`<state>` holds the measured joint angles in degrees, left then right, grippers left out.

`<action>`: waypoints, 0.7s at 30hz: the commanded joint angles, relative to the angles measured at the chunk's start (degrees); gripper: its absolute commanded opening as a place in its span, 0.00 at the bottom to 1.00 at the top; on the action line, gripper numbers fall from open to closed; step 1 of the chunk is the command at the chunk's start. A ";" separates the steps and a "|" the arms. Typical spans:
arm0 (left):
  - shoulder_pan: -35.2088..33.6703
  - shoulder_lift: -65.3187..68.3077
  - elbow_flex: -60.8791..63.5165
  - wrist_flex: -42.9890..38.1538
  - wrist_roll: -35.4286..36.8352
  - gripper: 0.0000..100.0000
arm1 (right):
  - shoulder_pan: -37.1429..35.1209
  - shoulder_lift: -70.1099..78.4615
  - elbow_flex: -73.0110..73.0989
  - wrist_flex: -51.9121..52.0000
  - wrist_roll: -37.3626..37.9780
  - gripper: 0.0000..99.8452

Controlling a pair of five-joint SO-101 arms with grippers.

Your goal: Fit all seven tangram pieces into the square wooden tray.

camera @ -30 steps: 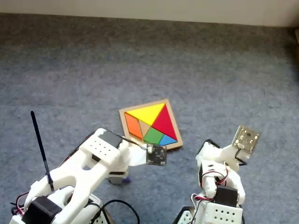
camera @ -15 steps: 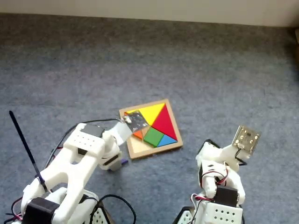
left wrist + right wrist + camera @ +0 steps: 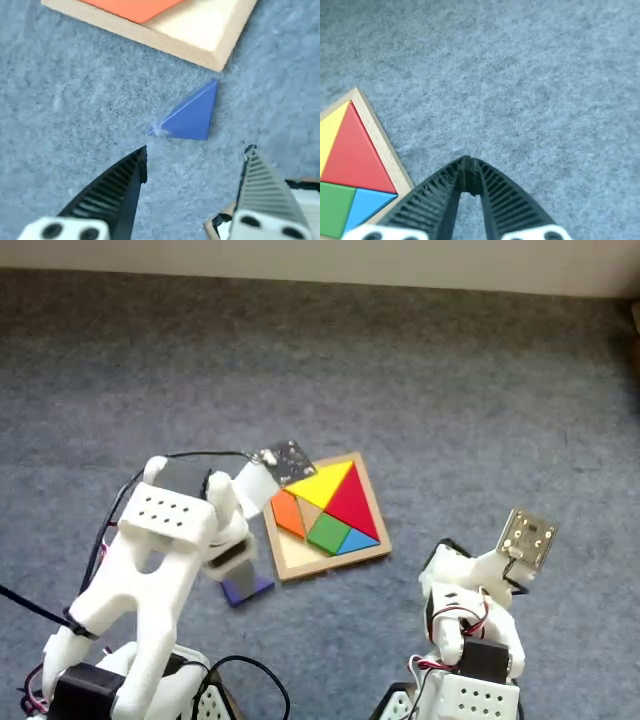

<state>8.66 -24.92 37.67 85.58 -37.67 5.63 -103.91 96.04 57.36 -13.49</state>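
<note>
- Covering the whole table as I look down on it is a grey carpet (image 3: pixel 450 390), with both arms at the near edge.
- Left arm (image 3: pixel 160 560): the bigger white shape, bent over the carpet just beside the tray's near-left corner.
- Right arm (image 3: pixel 465 625): folded up at the near right, apart from the tray.
- Square wooden tray (image 3: pixel 300 560): lying flat mid-table, turned slightly askew, with a strip of bare wood along its near-left side.
- Yellow triangle (image 3: pixel 318 483) and red triangle (image 3: pixel 352 502): the two largest pieces, seated side by side in the tray's far half.
- Orange piece (image 3: pixel 288 512), green piece (image 3: pixel 328 532) and light blue triangle (image 3: pixel 358 540): smaller ones, set in a row below those two; a tan sliver sits between orange and green, and I cannot tell whether it is a piece or tray floor.
- Left gripper (image 3: pixel 196 150): claw released, jaws spread wide, hanging over the carpet with the dark blue piece just beyond its tips.
- Right gripper (image 3: pixel 469 175): claw clenched, tips pressed together on nothing, above bare carpet near the tray's right rim.
- Dark blue triangle (image 3: pixel 190 117): the one piece outside, flat on the carpet just off the tray's near-left corner, not touching it.
</note>
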 commanded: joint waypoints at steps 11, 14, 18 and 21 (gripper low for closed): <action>-0.75 -0.57 18.77 -23.03 -24.35 0.30 | 0.75 -0.66 5.67 -1.80 0.53 0.00; 0.40 -0.57 20.79 -26.37 -24.35 0.30 | 0.75 -0.66 5.67 -1.80 0.53 0.00; 0.84 -0.48 20.88 -26.73 -24.35 0.30 | 0.75 -0.66 5.67 -1.80 0.53 0.00; 0.84 -0.48 20.88 -26.81 -24.44 0.30 | 0.75 -0.66 5.67 -1.80 0.53 0.00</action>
<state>8.57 -24.92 58.77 59.65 -61.32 5.63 -103.91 96.04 57.36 -13.49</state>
